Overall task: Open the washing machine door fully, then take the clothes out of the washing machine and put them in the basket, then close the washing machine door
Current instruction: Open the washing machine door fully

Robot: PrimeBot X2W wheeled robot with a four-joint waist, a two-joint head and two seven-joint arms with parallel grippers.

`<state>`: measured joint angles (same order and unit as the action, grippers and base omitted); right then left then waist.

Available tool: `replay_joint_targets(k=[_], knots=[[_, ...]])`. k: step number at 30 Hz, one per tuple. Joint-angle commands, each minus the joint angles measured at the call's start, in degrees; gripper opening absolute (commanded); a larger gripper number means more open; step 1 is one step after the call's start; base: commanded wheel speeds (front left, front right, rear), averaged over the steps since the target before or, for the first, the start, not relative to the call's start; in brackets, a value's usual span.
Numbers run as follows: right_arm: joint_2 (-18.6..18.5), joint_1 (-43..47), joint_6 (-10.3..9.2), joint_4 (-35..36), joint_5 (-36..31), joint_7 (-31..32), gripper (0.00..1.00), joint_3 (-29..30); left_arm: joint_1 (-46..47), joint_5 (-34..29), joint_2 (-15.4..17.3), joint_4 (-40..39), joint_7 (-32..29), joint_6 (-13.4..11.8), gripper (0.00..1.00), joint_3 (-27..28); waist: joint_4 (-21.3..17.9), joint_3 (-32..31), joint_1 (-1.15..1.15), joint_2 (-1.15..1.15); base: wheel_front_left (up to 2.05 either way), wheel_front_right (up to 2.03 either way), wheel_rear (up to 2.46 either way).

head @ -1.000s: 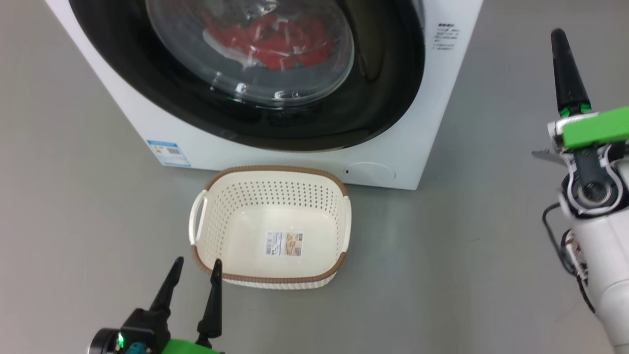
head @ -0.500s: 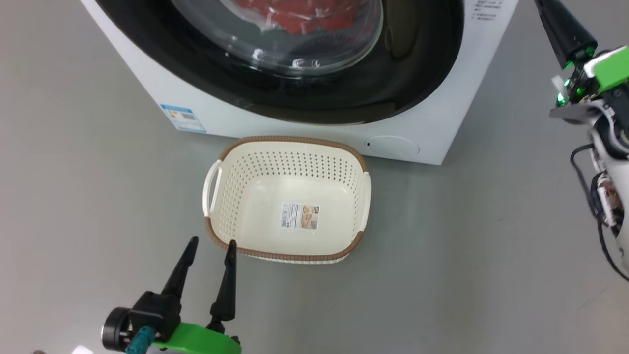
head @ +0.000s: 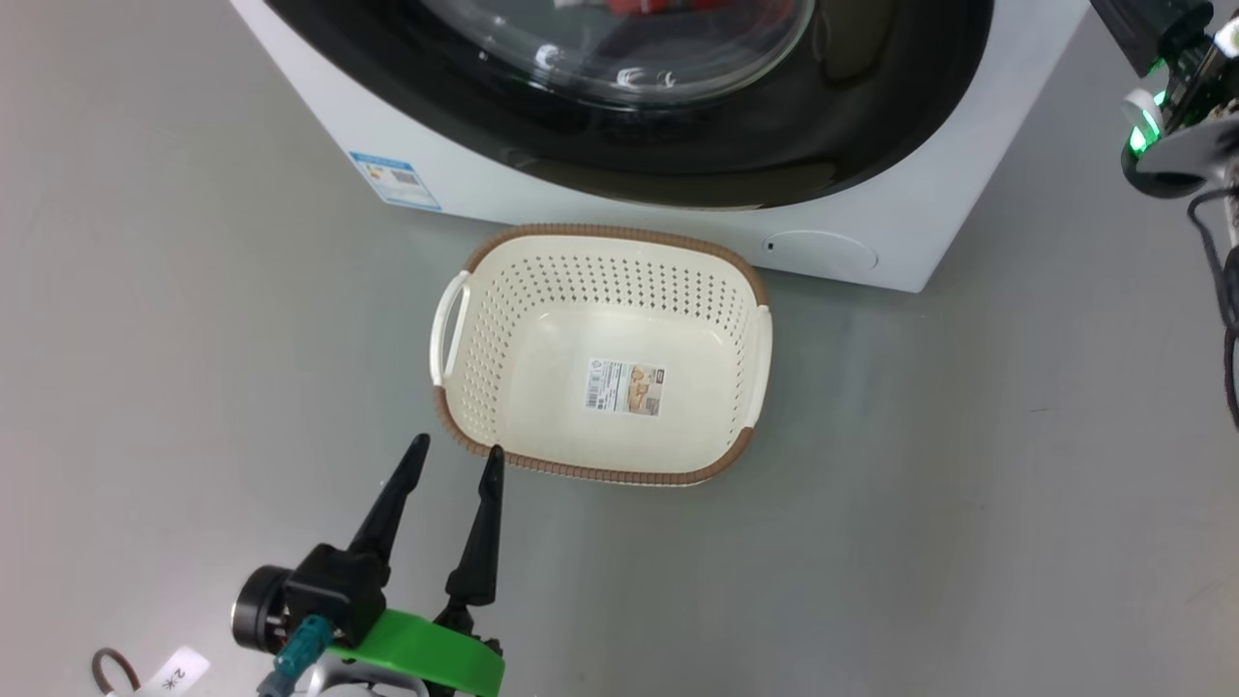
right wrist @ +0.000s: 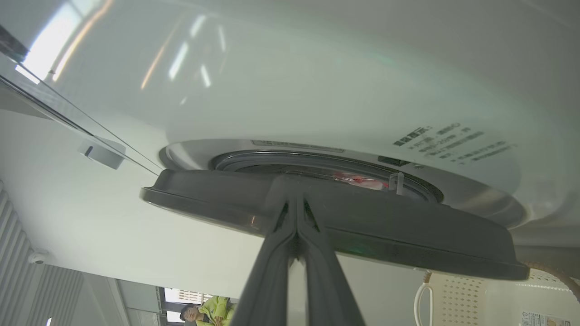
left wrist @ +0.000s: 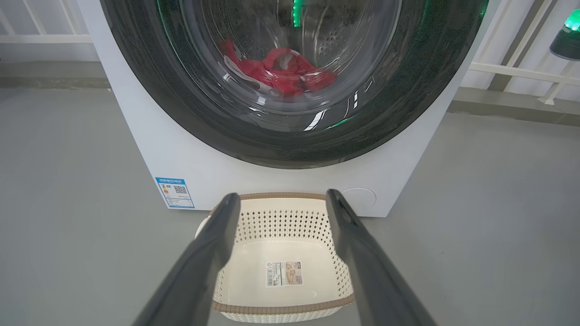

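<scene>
Cream-white perforated plastic basket (head: 619, 231) sits at 6 o'clock of the white washing machine (head: 929, 184), ready for the red striped clothes (left wrist: 281, 72) behind its glossy black-rimmed glass door (left wrist: 149, 90). Right gripper (right wrist: 295, 201), fingers pinched together, noses the door edge, probably to pry. Left gripper (head: 457, 447) hangs spread open at the basket's 7 o'clock.

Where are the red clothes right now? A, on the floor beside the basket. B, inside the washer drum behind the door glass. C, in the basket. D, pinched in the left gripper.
B: the clothes lie in the drum behind the glass of the washing machine door, while the basket holds just its paper label.
</scene>
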<state>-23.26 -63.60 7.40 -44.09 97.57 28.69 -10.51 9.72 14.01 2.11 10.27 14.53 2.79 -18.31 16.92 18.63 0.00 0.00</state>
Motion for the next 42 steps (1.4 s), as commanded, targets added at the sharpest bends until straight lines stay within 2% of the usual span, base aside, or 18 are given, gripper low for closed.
replay_joint_targets(k=[1,8,19,42], knots=[[0.62,-2.74,0.09,-0.4,0.74,2.05,0.0,-0.57,1.44,0.96,0.76,-1.54,0.47,0.19,1.0,1.32,0.84,0.99,0.0,0.0,0.0,0.0,0.0],[0.64,-7.87,0.09,-5.99,0.52,6.95,0.0,-1.28,2.19,1.38,0.76,-2.06,0.47,0.07,1.0,0.11,1.82,2.54,0.0,0.0,0.0,0.0,0.0],[0.97,-11.73,0.09,-9.07,-1.96,8.34,0.0,-2.48,3.06,1.68,0.76,-2.18,0.47,-0.22,1.0,-0.99,2.35,3.49,0.0,0.0,0.0,0.0,0.0],[3.37,-3.23,0.09,-2.98,-5.12,10.77,0.0,-4.87,2.77,1.34,0.76,-1.54,0.47,-0.46,1.0,-1.73,2.24,0.84,0.0,0.0,0.0,0.0,0.0]])
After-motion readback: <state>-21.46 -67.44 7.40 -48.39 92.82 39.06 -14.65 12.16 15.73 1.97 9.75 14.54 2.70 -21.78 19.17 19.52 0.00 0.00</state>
